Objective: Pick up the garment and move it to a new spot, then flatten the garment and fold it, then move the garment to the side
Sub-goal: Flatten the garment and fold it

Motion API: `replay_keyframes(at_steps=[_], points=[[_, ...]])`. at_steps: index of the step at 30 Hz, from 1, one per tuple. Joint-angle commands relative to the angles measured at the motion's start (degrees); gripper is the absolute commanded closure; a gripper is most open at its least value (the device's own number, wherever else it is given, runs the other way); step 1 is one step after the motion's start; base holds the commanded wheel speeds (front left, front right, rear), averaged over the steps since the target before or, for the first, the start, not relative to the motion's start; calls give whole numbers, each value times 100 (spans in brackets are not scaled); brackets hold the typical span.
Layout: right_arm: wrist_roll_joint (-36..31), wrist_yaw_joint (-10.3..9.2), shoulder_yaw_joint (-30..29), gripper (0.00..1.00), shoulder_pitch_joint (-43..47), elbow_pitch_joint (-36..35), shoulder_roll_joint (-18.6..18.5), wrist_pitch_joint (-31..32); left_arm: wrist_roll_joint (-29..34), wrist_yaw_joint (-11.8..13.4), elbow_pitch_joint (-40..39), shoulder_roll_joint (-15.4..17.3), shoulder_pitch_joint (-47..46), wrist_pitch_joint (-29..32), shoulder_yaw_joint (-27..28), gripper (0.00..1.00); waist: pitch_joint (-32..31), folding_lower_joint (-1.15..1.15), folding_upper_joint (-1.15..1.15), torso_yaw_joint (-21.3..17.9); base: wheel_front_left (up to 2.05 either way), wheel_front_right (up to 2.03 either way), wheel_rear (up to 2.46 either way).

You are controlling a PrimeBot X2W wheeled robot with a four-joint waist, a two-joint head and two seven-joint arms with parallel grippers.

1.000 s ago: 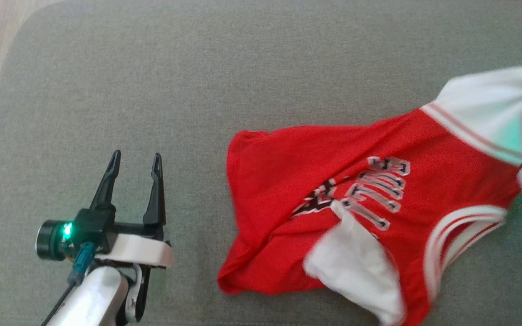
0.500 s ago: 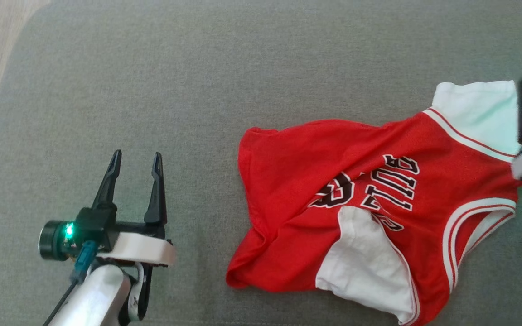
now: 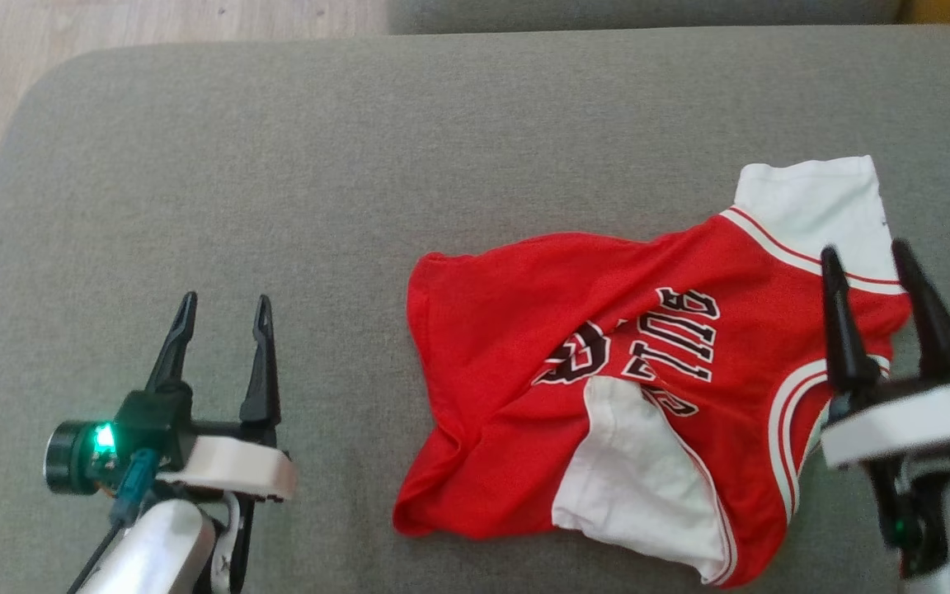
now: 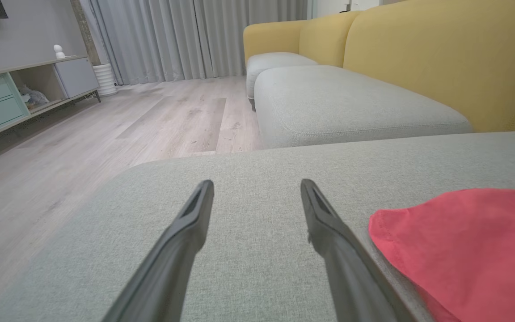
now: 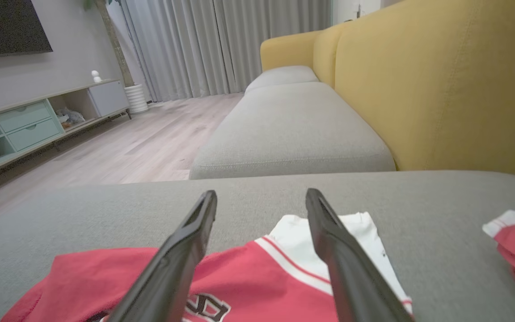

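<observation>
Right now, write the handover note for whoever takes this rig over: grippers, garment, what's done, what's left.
Left gripper: open, empty, over the grey cushion, left of the garment.
Right gripper: open, empty, has just let go of the far white sleeve; it is now above the garment's right edge.
Garment: red jersey lying on the cushion, rumpled, with the near white sleeve flopped over its front.
Done: picked up and set down.
Left: flatten, fold, move aside.
</observation>
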Motion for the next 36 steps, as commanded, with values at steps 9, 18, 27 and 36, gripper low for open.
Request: replay_keyframes(at_steps=[9, 18, 27, 36], points=[[-167, -4, -2, 0, 664, -1271, 405, 468, -32, 130, -329, 351, -21, 176, 308, 0, -35, 0, 0, -141, 0, 0, 0], [-152, -4, -7, 0, 720, -1457, 491, 605, -26, 135, -415, 356, -75, 277, 230, 0, -2, 0, 0, -154, 0, 0, 0], [-80, -4, -34, 0, 676, -1466, 490, 648, -39, -243, -454, 287, -931, 699, 40, 0, 134, 0, 0, -153, 0, 0, 0], [15, -4, -19, 0, 559, -1464, 461, 669, -592, -1091, 709, -562, -2422, 2337, -615, 0, 453, 0, 0, -249, 0, 0, 0]])
